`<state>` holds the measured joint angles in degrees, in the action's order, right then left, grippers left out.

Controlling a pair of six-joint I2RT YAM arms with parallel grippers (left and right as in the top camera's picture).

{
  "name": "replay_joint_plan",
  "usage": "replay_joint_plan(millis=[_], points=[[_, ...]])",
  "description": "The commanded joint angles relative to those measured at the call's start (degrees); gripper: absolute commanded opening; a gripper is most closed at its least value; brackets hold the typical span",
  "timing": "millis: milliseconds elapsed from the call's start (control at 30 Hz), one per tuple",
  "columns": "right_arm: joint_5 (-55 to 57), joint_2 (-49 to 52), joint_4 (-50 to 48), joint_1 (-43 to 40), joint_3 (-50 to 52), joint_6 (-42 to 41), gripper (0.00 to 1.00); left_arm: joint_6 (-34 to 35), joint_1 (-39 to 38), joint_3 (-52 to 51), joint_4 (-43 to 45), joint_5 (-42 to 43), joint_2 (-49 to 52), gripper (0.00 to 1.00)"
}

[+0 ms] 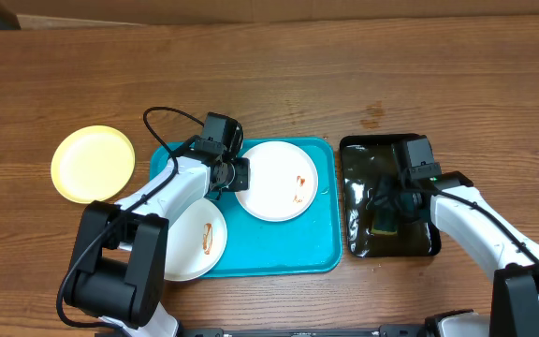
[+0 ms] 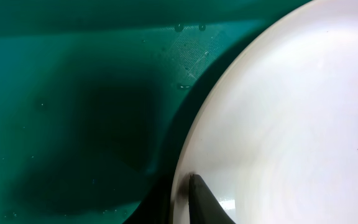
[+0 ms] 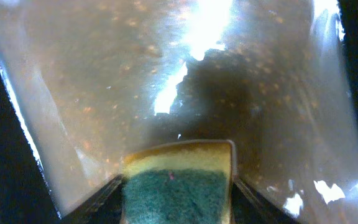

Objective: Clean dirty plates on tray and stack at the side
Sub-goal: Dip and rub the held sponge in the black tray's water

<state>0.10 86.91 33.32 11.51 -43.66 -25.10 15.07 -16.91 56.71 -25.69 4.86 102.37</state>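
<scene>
On the turquoise tray lies a white plate with a reddish smear right of its middle. My left gripper is shut on this plate's left rim; in the left wrist view one dark finger presses on the white plate just inside its edge, and the other finger is hidden. A second smeared white plate overhangs the tray's lower-left corner. A pale yellow plate rests on the bare wood at the left. My right gripper holds a green-and-yellow sponge over the black tray.
The glossy black tray stands right of the turquoise tray, and its bottom is wet. My left arm's black cable loops above the turquoise tray's top-left corner. Brown wood tabletop surrounds both trays.
</scene>
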Motion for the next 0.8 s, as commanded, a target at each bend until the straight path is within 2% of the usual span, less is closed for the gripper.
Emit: replay_joint_plan(millis=[0,67,100,167,267,400,567,767], points=[[0.9,-0.1,0.0,0.1,1.0,-0.2,0.40,0.0,-0.4,-0.7,-0.4,-0.9,1.8,0.12],[0.9,-0.1,-0.1,0.1,1.0,-0.2,0.37,0.0,-0.4,-0.7,-0.4,-0.9,1.8,0.12],[0.9,-0.1,-0.2,0.1,1.0,-0.2,0.41,0.0,-0.4,-0.7,-0.4,-0.9,1.8,0.12],[0.9,-0.1,-0.3,0.1,1.0,-0.2,0.58,0.0,-0.4,-0.7,-0.4,-0.9,1.8,0.12],[0.9,-0.1,-0.3,0.1,1.0,-0.2,0.68,0.0,-0.4,-0.7,-0.4,-0.9,1.8,0.12],[0.9,-0.1,-0.2,0.1,1.0,-0.2,0.69,0.0,-0.4,-0.7,-0.4,-0.9,1.8,0.12],[0.9,0.2,-0.8,0.1,1.0,-0.2,0.61,0.0,-0.4,-0.7,-0.4,-0.9,1.8,0.12],[0.9,3.0,-1.6,0.1,1.0,-0.2,0.59,0.0,-0.4,-0.7,-0.4,-0.9,1.8,0.12]])
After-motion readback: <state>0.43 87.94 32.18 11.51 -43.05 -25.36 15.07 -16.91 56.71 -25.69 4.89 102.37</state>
